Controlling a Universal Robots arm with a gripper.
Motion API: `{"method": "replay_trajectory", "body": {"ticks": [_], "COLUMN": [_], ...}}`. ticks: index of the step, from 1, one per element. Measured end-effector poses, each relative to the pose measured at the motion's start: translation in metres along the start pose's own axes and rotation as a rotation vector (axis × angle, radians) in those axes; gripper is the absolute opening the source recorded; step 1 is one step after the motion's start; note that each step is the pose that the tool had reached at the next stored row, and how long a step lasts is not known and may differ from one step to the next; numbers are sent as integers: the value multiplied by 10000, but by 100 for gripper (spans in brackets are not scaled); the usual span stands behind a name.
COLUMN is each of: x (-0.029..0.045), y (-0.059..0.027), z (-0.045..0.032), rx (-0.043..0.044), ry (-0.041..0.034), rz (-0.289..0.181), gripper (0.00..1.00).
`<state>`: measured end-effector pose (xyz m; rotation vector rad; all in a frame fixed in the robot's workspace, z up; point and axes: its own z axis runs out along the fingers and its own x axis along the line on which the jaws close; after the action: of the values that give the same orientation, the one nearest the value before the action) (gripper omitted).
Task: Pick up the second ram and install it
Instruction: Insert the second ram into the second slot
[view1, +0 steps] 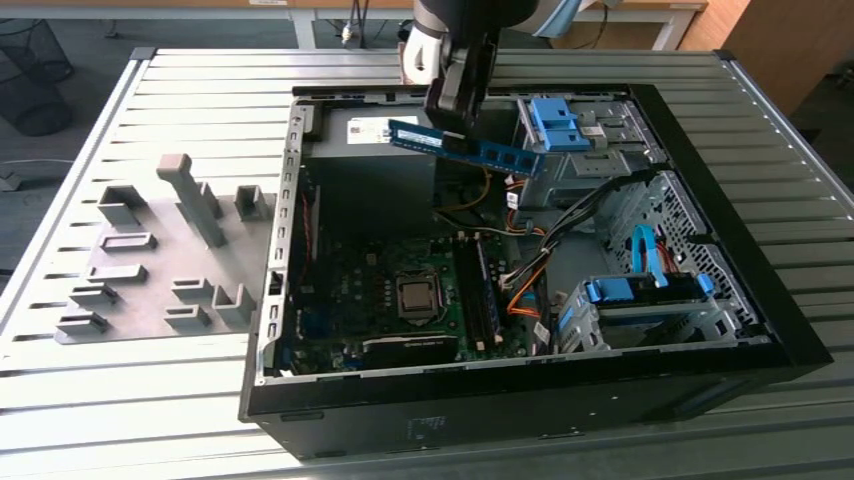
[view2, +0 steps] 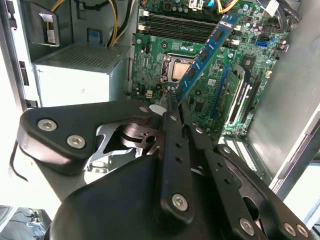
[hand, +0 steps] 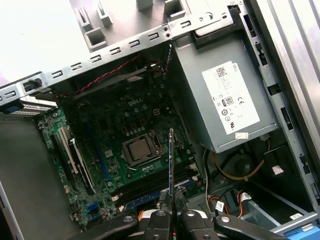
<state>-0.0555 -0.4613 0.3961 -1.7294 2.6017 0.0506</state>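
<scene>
Exterior view: one arm, its claw (view1: 450, 128) closed on one ram (view1: 467, 146), a blue stick held roughly level in the air above the open case (view1: 747, 290), over the grey power supply (view1: 367, 128) end and well clear of the motherboard (view1: 387, 300). One CPU socket (view1: 416, 296) sat mid-board. Three blue drive brackets: one (view1: 558, 124) just beside the ram's far end, two (view1: 638, 290) at the case's near corner on the exterior view's right. One bundle of orange and black cables (view1: 523, 270) ran between board and drive bays. One grey holder plate (view1: 160, 250) lay on the slatted desk (view1: 160, 400) to the exterior view's left, carrying about ten raised blocks.

Second wrist view: one claw (view2: 169, 102), fingers (view2: 175, 145) pressed together on the ram's (view2: 205, 52) middle; the stick slanted away over the board (view2: 160, 60). One socket (view2: 177, 67), one power supply (view2: 80, 75).

First wrist view: the ram (hand: 171, 165) appeared edge-on, a thin line rising from the closed claw (hand: 171, 212). One socket (hand: 140, 148), one power supply (hand: 225, 100) bearing one white label (hand: 230, 97), one red wire pair (hand: 105, 77) along the case rail.
</scene>
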Motion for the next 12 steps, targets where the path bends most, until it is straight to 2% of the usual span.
{"method": "replay_trajectory", "body": {"ticks": [12], "x": [0], "y": [0], "z": [0], "rx": [14], "ry": [-8], "rz": [438], "gripper": [14]}}
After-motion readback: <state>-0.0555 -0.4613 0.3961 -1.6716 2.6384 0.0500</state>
